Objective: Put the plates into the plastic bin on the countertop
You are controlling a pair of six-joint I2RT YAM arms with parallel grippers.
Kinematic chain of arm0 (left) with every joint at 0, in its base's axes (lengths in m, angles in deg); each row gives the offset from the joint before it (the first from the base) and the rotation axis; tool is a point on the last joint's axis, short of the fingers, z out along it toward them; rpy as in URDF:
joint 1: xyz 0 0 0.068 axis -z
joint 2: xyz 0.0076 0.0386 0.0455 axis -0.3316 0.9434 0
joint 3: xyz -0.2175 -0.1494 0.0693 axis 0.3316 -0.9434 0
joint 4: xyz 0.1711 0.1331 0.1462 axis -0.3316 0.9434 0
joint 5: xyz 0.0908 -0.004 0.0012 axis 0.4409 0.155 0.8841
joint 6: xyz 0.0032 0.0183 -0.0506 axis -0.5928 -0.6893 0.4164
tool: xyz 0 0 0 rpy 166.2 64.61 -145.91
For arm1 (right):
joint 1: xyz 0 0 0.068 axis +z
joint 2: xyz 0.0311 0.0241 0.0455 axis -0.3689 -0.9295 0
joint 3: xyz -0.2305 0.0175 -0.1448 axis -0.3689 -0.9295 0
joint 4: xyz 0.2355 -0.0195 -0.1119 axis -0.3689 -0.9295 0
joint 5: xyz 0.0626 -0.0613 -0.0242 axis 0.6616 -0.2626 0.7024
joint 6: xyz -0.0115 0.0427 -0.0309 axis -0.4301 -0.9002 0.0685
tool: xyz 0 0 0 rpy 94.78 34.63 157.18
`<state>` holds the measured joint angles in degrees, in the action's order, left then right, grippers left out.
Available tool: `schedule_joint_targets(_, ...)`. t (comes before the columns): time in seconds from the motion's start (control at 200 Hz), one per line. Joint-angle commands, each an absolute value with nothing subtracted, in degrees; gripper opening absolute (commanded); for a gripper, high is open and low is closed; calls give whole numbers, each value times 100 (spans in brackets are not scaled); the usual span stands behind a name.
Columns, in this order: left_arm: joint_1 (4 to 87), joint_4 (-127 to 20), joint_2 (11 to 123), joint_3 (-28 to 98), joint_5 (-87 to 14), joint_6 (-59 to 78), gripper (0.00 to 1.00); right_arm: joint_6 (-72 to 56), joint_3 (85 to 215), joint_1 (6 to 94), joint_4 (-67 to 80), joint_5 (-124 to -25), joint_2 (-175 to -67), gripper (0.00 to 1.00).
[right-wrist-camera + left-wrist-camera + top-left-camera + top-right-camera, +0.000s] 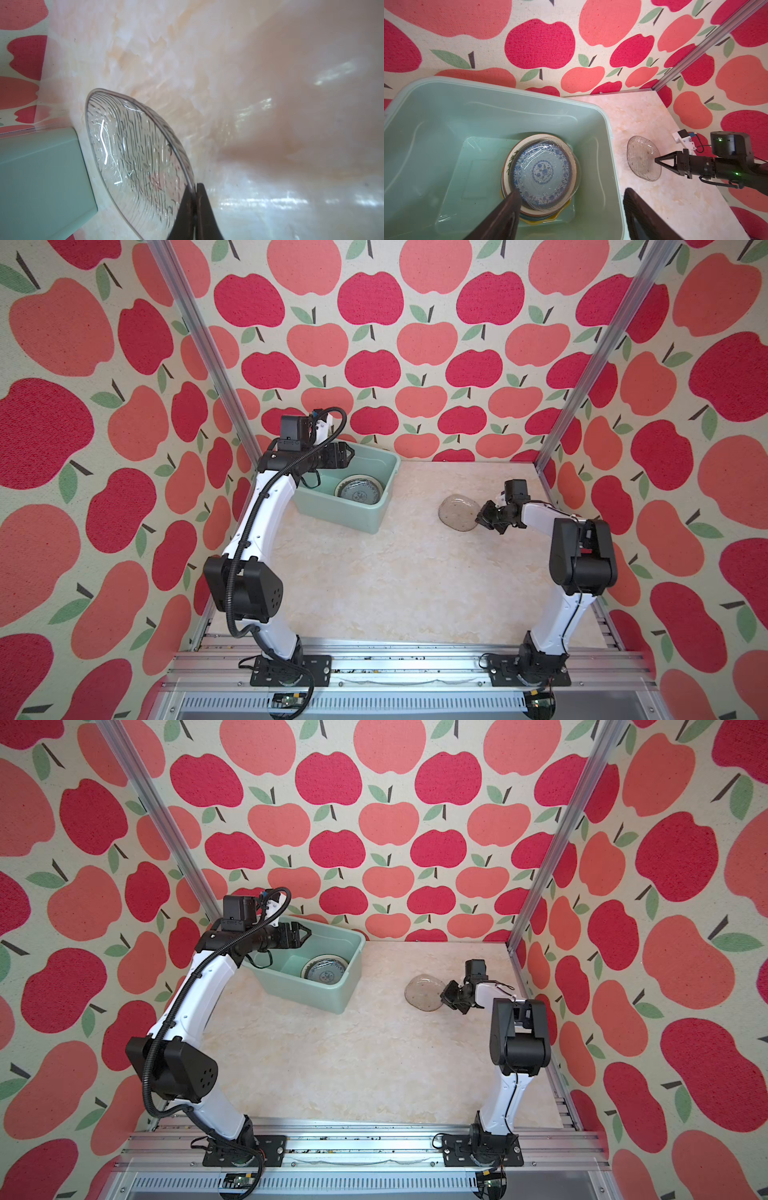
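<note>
Where plates [544,170] stack, plastic bin [446,116], glass plate [457,512]

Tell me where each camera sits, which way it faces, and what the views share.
Top views: high behind the arm bases, looking down on the countertop; both arms show whole.
Left wrist: above the plastic bin, looking down at the stacked plates; the open left gripper frames it.
Right wrist: low, along the right gripper, shut on the glass plate.
Shared: plastic bin and glass plate, in all.
</note>
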<state>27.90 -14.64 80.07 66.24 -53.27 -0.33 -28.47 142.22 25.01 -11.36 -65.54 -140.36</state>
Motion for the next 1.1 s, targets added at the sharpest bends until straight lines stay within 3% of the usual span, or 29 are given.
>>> schedule_joint_targets(0.0, 3027, -1310, 7445, 6315, -6024, 408, 80, -2616, 14047, 2655, -1494, -6175, -13183, 0)
schedule_joint_targets(0.155, 3763, -821, 6851, 5799, -6259, 781, 79, -2513, 13805, 3045, -1965, -5774, -12114, 0)
schedule_joint_targets(0.355, 4887, -512, 6383, 5115, -5699, 1143, 78, -2710, 13581, 3674, -2450, -5460, -10872, 0)
schedule_joint_targets(0.585, 5614, -315, 6214, 4870, -5335, 1502, 75, -2803, 13710, 4247, -3009, -5639, -10128, 0)
schedule_joint_targets(0.83, 5951, -824, 6107, 4558, -5246, 1978, 59, -2937, 13757, 4695, -3160, -5880, -9777, 0)
schedule_joint_targets(1.096, 6072, -929, 6260, 4487, -5012, 2118, 35, -2997, 13866, 4952, -3202, -5974, -9699, 0)
